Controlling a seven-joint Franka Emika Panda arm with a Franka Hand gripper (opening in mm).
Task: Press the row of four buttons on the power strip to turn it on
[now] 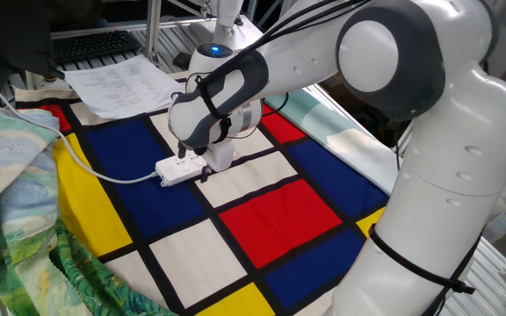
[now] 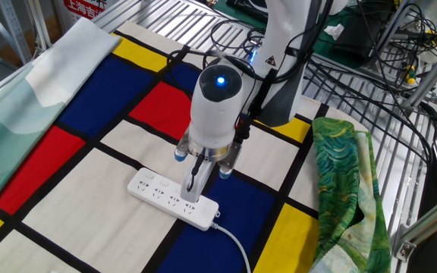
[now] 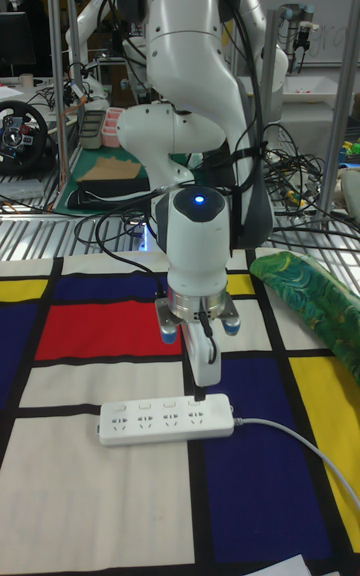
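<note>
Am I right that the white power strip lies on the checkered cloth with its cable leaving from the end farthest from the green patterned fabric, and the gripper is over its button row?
Not quite. The power strip does lie on the checkered cloth with the gripper over its button row, but the cable leaves from the end nearest the green patterned fabric. The other fixed view shows this.

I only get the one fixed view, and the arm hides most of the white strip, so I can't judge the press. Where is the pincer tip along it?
Observer: The tall fixed view shows the whole long white plastic power strip. The pincer is down at its far edge, towards the cable end.
Operator: Near which switch?
Observer: At the cable end of the row of four small buttons. The others show uncovered beside it.
Operator: Is it actually pressing?
Observer: The other fixed view puts the tip on the top face, but no view shows whether a button is depressed.
</note>
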